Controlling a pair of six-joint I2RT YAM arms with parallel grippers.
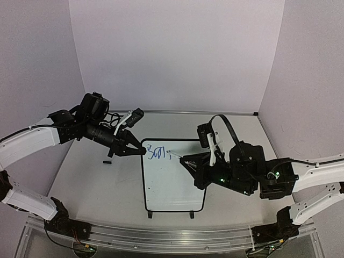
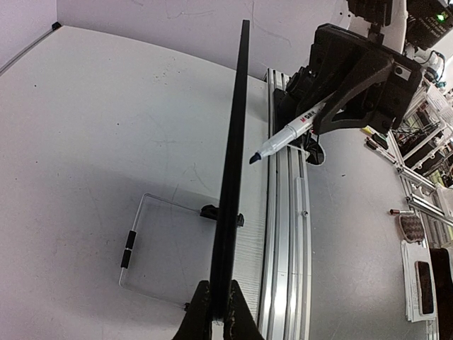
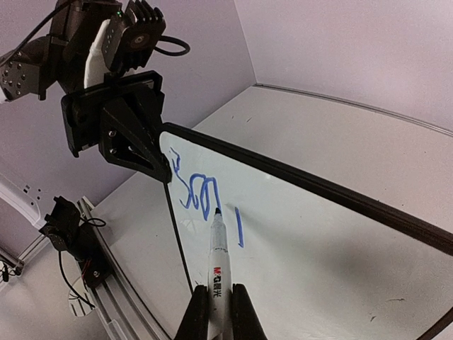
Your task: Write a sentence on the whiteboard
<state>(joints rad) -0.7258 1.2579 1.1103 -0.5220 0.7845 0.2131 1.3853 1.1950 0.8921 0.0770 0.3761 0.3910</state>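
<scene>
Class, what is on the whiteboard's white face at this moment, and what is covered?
Blue strokes near the whiteboard's far left corner, the marker's tip beside them. The left end effector clamps that corner, hiding what lies beneath its fingers.

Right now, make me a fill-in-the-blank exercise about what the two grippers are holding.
1. The right gripper is shut on a white-barrelled ___.
2. The left gripper is shut on the edge of a black-framed white ___.
3. The handwritten strokes on that board are ___.
Missing words: marker; whiteboard; blue.
</scene>
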